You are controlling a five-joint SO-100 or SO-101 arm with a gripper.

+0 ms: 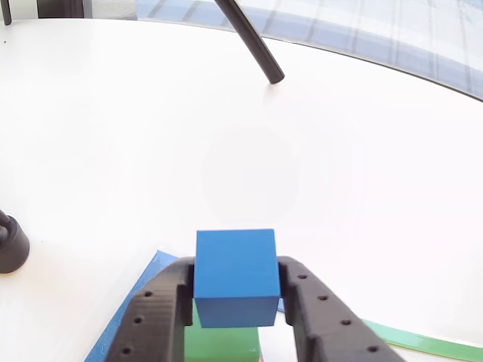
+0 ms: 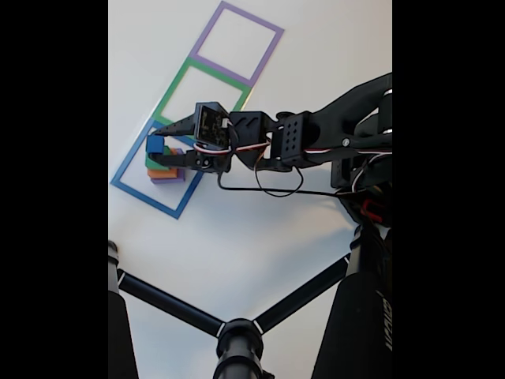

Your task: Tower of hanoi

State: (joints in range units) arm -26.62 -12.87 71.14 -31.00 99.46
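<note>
In the other view my gripper (image 1: 236, 285) is shut on a blue cube (image 1: 235, 264), one black finger on each side. The cube sits on or just above a green block (image 1: 223, 345); I cannot tell whether they touch. In the fixed view the gripper (image 2: 155, 151) holds the blue cube (image 2: 155, 145) at the top of a stack of green (image 2: 150, 163), orange (image 2: 162, 172) and purple (image 2: 168, 179) blocks. The stack stands inside the blue taped square (image 2: 130, 189). The blue tape (image 1: 124, 317) also shows beneath the gripper.
A green taped square (image 2: 177, 79) and a purple one (image 2: 268, 55) lie in a row beyond the blue one. Black tripod legs (image 2: 170, 304) cross the near table. A black rod (image 1: 253, 38) and a black foot (image 1: 11, 245) stand on the white surface.
</note>
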